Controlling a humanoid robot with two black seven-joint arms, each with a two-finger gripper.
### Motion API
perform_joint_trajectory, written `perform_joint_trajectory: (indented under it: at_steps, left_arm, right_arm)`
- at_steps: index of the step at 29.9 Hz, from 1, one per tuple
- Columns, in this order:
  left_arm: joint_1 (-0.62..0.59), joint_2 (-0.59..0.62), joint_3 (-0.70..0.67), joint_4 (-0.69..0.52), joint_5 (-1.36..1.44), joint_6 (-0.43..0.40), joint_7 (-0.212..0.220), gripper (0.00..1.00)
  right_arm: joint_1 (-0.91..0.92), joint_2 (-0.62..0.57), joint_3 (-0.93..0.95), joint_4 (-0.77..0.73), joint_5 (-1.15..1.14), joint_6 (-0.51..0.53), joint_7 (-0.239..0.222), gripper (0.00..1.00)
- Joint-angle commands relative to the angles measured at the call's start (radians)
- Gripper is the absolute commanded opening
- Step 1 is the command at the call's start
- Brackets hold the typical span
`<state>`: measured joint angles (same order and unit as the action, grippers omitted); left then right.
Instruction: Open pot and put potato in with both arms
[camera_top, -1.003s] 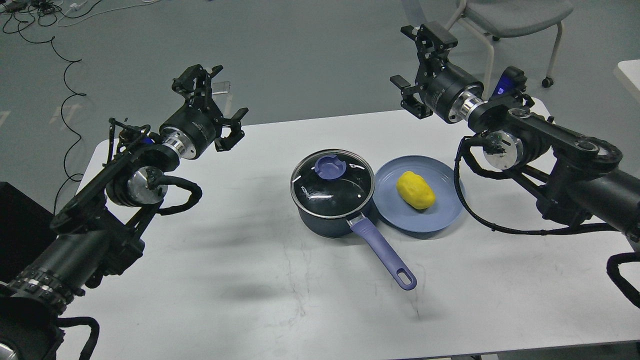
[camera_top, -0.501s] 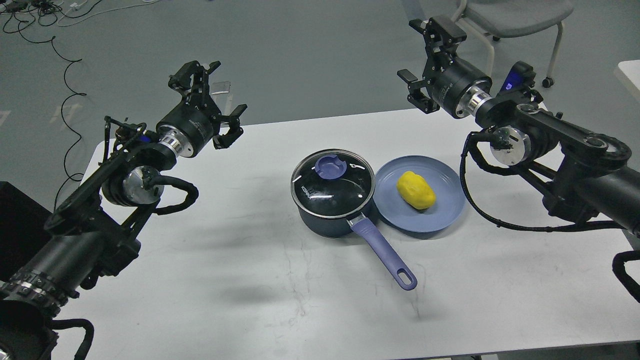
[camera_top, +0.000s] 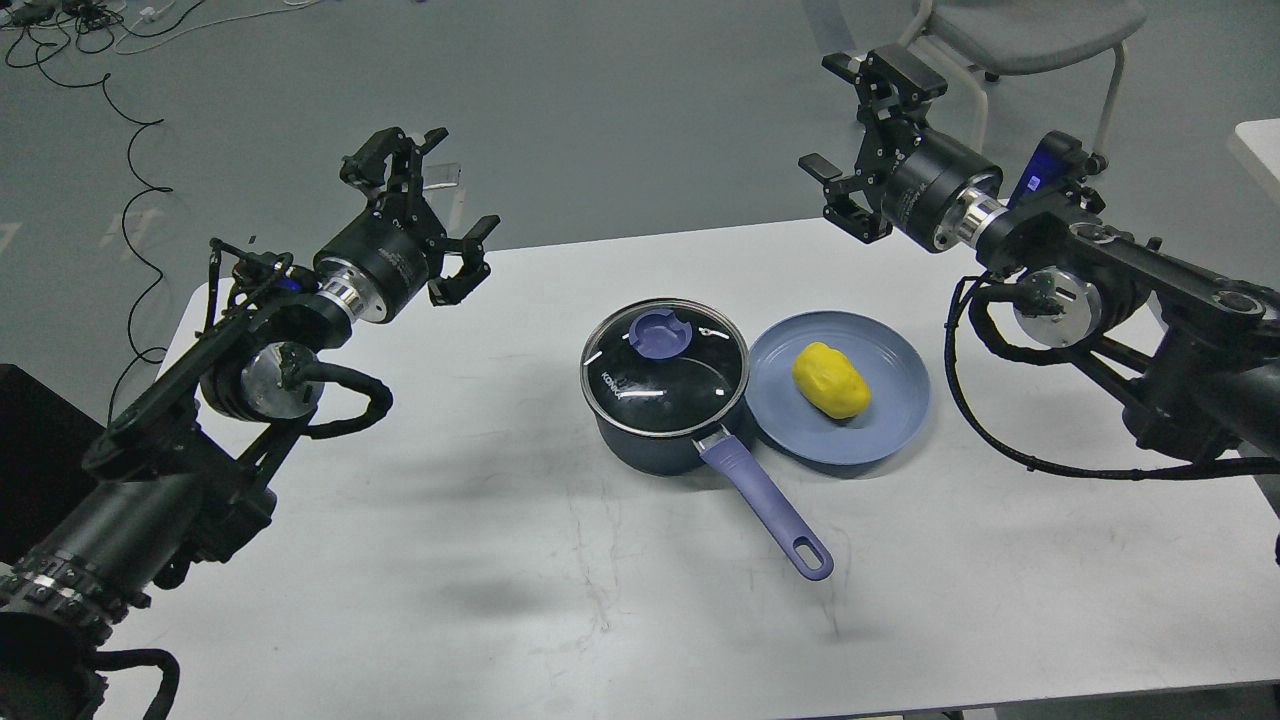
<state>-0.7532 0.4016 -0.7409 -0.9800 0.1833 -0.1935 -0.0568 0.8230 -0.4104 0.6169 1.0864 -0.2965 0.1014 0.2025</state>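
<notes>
The dark navy pot (camera_top: 660, 430) stands mid-table with its glass lid (camera_top: 665, 368) on, purple knob (camera_top: 659, 335) on top, and its long purple handle (camera_top: 765, 505) pointing toward the front right. The yellow potato (camera_top: 830, 380) lies on a flat blue plate (camera_top: 895, 405) just right of the pot. My left gripper (camera_top: 425, 205) is open and empty, held high over the table's far left, well apart from the pot. My right gripper (camera_top: 860, 140) is open and empty, held high beyond the table's far edge, behind the plate.
The white table (camera_top: 500, 560) has its far edge near both grippers. A grey chair (camera_top: 1030, 30) stands on the floor at the back right. Black cables (camera_top: 120, 110) lie on the floor at the back left. A white surface corner (camera_top: 1260, 145) shows at the right edge.
My right arm has drawn back to the right, its gripper shifting slightly right. My left gripper has shifted only slightly. Pot, lid and potato have not moved.
</notes>
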Motion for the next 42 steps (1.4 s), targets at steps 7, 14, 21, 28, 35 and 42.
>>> perform_joint_trajectory:
  at_steps: [7,14,21,28,35,42]
  left_arm:
    - [0.015,0.013,0.000,-0.020,0.002,0.003,-0.001,0.98]
    - [0.018,0.010,-0.002,-0.020,0.004,0.019,-0.005,0.98]
    - [-0.008,0.002,0.018,-0.043,0.380,0.282,-0.158,0.98]
    - [-0.006,0.121,0.121,-0.164,0.665,0.293,-0.143,0.98]
    - [-0.061,0.158,0.219,-0.189,1.222,0.434,-0.163,0.98]
    - [-0.103,0.157,0.294,-0.288,1.607,0.434,-0.192,0.98]
  right_arm:
    - [-0.028,-0.030,-0.002,0.066,-0.004,0.000,0.002,1.00]
    - [-0.025,-0.039,-0.002,0.067,-0.004,0.000,0.002,1.00]
    - [-0.038,-0.093,0.027,0.061,-0.001,0.000,0.003,1.00]
    - [-0.162,-0.156,0.211,0.064,0.051,0.044,-0.003,1.00]
    - [-0.254,-0.215,0.225,0.064,0.131,0.089,0.002,1.00]
    - [-0.266,-0.226,0.225,0.061,0.148,0.086,0.008,1.00]
